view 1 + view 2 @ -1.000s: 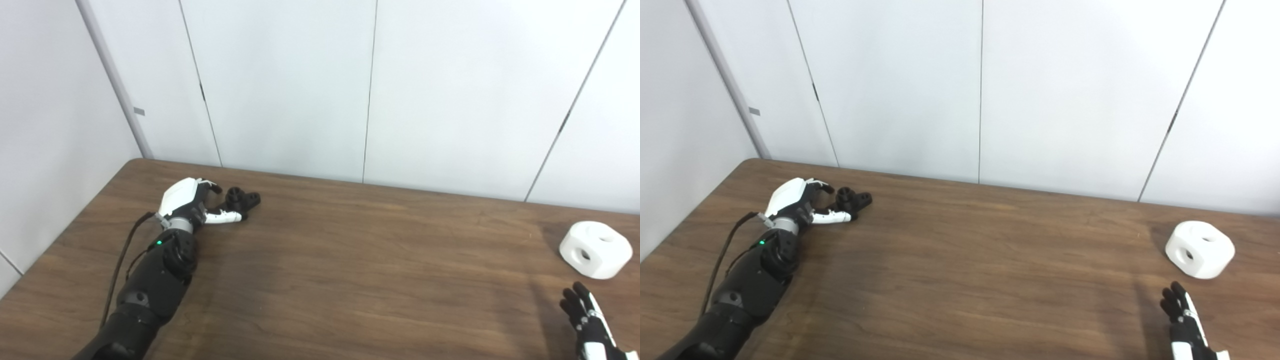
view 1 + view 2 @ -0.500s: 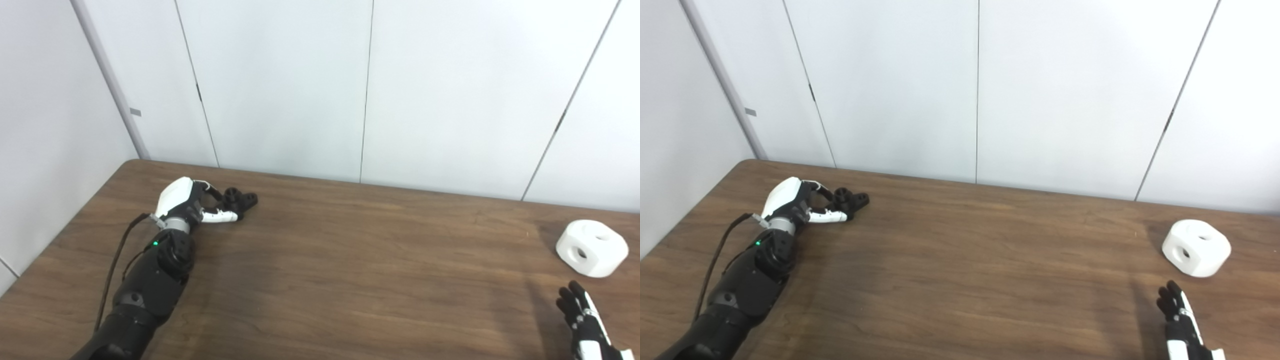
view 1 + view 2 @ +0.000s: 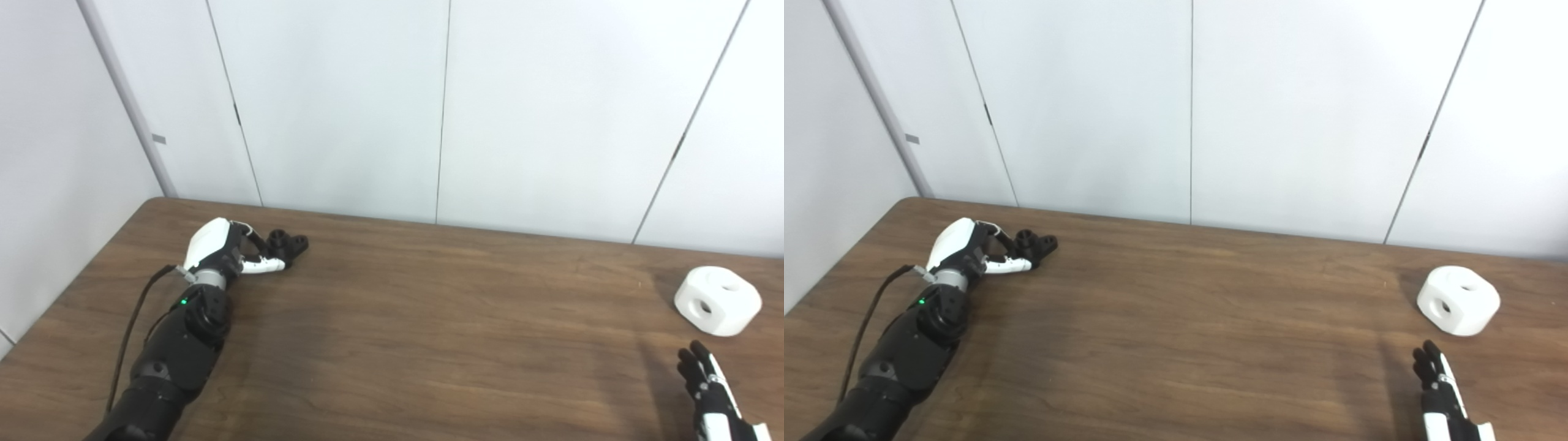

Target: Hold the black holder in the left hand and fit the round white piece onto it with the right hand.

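— What has changed in the last second?

— Mostly the view: the whole scene slides a little, so the head camera moves, not the things. The real change is at the left hand (image 3: 223,254). Its fingers (image 3: 264,266) curl closer around the black holder (image 3: 288,243), which lies on the table (image 3: 429,318) near the far left corner.

— Is the holder gripped?

— Not clearly. The thumb and fingers sit against its near side, partly closing on it, but the holder rests flat on the wood. I judge the grasp to be forming, not finished.

— And the right hand (image 3: 1442,398)?

— Low at the bottom right edge, fingers straight and spread, holding nothing. It has barely shifted. The round white piece (image 3: 1458,300) sits on the table just beyond it, untouched, well apart from the holder.

— So what does that mean for the task?

— It is at an early stage: the left hand must close firmly and lift before any fitting. The right hand is placed well for reaching the white piece next.
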You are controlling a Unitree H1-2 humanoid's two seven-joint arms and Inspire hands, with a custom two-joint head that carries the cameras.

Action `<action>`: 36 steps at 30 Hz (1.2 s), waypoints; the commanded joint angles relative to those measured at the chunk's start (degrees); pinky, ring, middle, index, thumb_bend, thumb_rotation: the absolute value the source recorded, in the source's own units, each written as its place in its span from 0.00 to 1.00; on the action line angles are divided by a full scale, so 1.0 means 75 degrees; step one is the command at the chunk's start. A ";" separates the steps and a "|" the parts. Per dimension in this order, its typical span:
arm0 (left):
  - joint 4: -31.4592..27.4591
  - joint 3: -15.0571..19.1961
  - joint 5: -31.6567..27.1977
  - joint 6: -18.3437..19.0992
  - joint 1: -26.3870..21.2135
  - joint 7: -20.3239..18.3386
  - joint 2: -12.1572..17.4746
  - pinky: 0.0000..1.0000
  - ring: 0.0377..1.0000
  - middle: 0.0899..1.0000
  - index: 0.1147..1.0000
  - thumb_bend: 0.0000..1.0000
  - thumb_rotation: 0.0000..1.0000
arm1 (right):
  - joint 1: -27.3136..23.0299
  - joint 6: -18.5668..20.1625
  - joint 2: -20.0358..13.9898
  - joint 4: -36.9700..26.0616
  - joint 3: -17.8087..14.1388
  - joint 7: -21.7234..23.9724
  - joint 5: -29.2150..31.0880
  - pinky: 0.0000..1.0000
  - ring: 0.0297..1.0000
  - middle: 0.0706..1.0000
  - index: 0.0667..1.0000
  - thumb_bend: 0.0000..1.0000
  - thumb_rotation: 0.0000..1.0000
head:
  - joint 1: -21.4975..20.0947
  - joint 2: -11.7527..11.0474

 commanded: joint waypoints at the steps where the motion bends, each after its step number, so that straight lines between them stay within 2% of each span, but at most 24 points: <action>1: 0.0021 -0.0090 -0.0076 -0.0232 -0.0099 -0.0112 0.0046 0.92 0.91 0.76 0.42 0.52 0.05 | 0.0059 -0.0234 0.0065 -0.0103 0.0002 -0.0031 0.0069 1.00 0.96 0.94 0.96 0.51 1.00 | 0.0004 0.0005; 4: 0.0008 -0.0127 -0.0068 -0.0408 -0.0047 -0.0077 0.0071 0.90 0.89 0.75 0.42 0.52 0.05 | 0.0063 -0.0229 0.0092 -0.0113 0.0012 -0.0058 0.0033 1.00 0.95 0.94 0.96 0.51 1.00 | -0.0097 0.0028; 6: -0.0196 -0.0175 -0.0057 -0.0350 0.0026 -0.0185 0.0092 0.89 0.88 0.75 0.42 0.52 0.05 | 0.0062 -0.0228 0.0096 -0.0120 0.0027 -0.0056 0.0014 1.00 0.95 0.94 0.96 0.49 1.00 | -0.0146 0.0050; 17: -0.2413 -0.0401 -0.0050 -0.0106 0.0828 -0.1059 0.0025 0.86 0.89 0.76 0.42 0.52 0.05 | 0.0012 -0.0319 0.0157 -0.0062 0.0075 -0.0128 -0.0068 1.00 0.95 0.93 0.95 0.48 1.00 | -0.0231 0.0115; 29: -0.4677 -0.0845 0.0204 -0.0252 0.2028 -0.1674 -0.0342 0.82 0.87 0.74 0.42 0.52 0.05 | -0.0082 -0.0306 0.0225 -0.0019 0.0117 -0.0149 0.0000 1.00 0.94 0.93 0.95 0.51 1.00 | -0.0589 0.0290; 36: -0.5527 -0.1176 0.0534 -0.0502 0.2592 -0.1833 -0.0535 0.98 0.86 0.73 0.42 0.52 0.05 | -0.0166 -0.0091 0.0256 -0.0186 0.0194 -0.0237 -0.0226 1.00 0.95 0.93 0.95 0.54 1.00 | -0.0922 0.0531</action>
